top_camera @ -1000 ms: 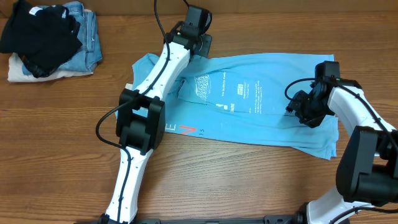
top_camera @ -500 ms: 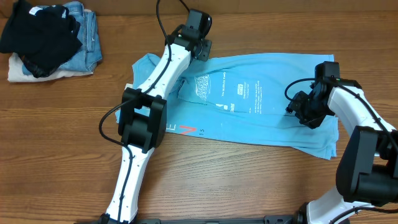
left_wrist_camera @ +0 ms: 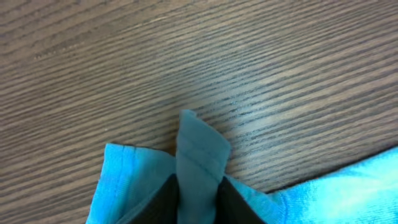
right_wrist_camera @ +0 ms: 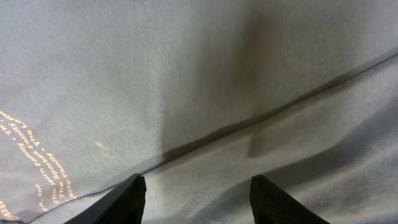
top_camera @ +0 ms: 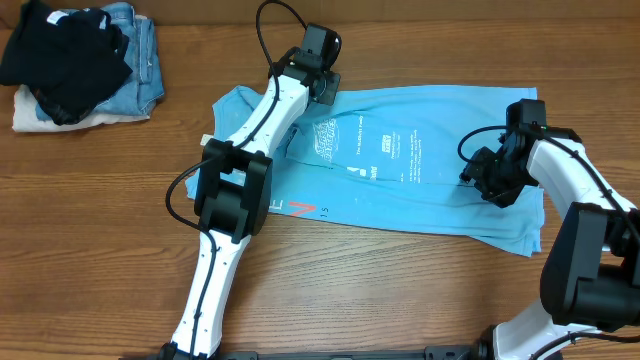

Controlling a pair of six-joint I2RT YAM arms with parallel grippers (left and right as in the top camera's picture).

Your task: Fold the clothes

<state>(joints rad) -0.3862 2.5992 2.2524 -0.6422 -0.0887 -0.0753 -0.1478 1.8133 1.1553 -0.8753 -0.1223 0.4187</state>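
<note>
The light sky-blue T-shirt [top_camera: 420,165] lies partly folded across the table's middle, white logos facing up, red-and-white lettering showing at its front left edge. My left gripper [top_camera: 322,78] is at the shirt's far left edge and is shut on a fold of its hem [left_wrist_camera: 199,155], lifted just off the wood. My right gripper [top_camera: 480,172] is open and pressed down over the shirt's right part; its two fingers [right_wrist_camera: 198,199] stand apart with flat cloth [right_wrist_camera: 205,81] between them.
A pile with a black garment [top_camera: 65,55] on blue denim jeans [top_camera: 140,50] sits at the far left corner. Bare wooden table [top_camera: 400,290] lies in front of the shirt and at the left [top_camera: 90,200].
My left gripper has moved down with the hem in it. The right arm has not moved.
</note>
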